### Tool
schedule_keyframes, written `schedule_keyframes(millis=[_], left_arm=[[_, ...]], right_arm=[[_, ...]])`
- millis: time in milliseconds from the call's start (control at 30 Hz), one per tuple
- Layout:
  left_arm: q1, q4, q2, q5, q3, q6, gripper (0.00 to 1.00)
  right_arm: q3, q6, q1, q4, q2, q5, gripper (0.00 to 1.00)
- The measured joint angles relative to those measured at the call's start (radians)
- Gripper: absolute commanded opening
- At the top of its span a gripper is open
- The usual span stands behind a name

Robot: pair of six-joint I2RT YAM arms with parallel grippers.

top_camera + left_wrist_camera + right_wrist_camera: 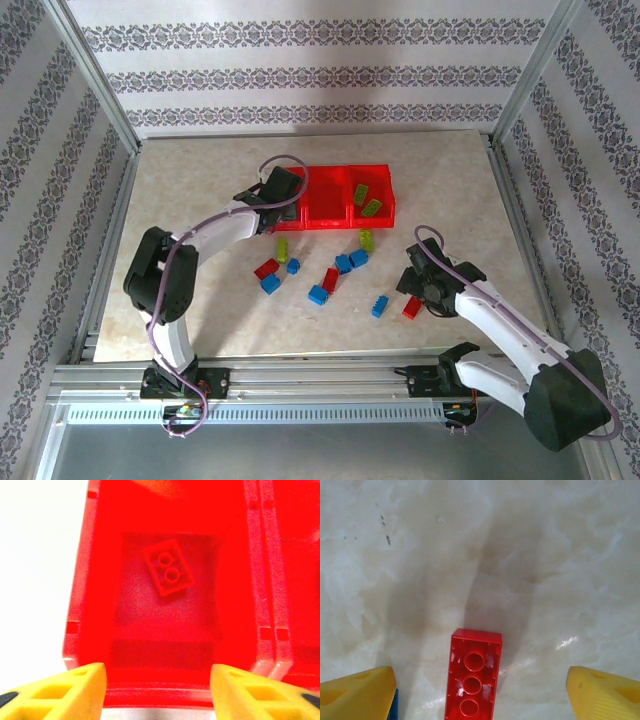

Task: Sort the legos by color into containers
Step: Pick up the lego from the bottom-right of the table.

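marbled beige table (200, 320), patterned wallpaper (300, 75); left gripper (157, 692) and right gripper (480, 677) agape, empty

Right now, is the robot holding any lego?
Nothing. Left gripper: open above the binned brick. Right gripper: open around the table brick, not touching.

Loose legos (318, 294) before the containers (325, 212)

Bright even light, soft shadow above red brick (472, 677), overexposed glow across left bin (150, 630), blurred edges.
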Motion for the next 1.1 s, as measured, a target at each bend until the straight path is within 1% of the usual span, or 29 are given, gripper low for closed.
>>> schedule_keyframes(millis=[67, 133, 267, 333, 433, 667, 867, 1033, 1100], left_arm=[[0.000, 0.016, -0.041, 0.000, -0.025, -0.001, 0.66], [0.000, 0.033, -0.082, -0.003, -0.053, -0.001, 0.72], [0.000, 0.070, -0.156, -0.012, -0.110, 0.001, 0.88], [0.000, 0.089, -0.188, -0.025, -0.140, 0.004, 1.00], [0.000, 0.108, -0.225, -0.048, -0.177, 0.008, 1.00], [0.000, 0.128, -0.281, -0.111, -0.238, 0.008, 1.00], [0.001, 0.135, -0.305, -0.145, -0.274, 0.008, 1.00], [0.001, 0.135, -0.311, -0.157, -0.290, 0.008, 1.00], [0.006, 0.136, -0.312, -0.160, -0.291, 0.008, 1.00]], right_arm=[[-0.013, 0.011, 0.006, -0.009, -0.005, -0.010, 0.83], [-0.027, 0.018, 0.014, -0.016, -0.006, -0.021, 0.82], [-0.043, 0.037, 0.019, -0.020, -0.007, -0.042, 0.80], [-0.043, 0.042, 0.023, -0.018, -0.007, -0.048, 0.79], [-0.043, 0.045, 0.032, -0.014, -0.002, -0.058, 0.76], [-0.043, 0.048, 0.032, 0.014, 0.065, -0.069, 0.72], [-0.043, 0.062, 0.032, 0.049, 0.110, -0.081, 0.61], [-0.043, 0.066, 0.032, 0.087, 0.148, -0.093, 0.57], [-0.043, 0.067, 0.032, 0.101, 0.169, -0.098, 0.54]])
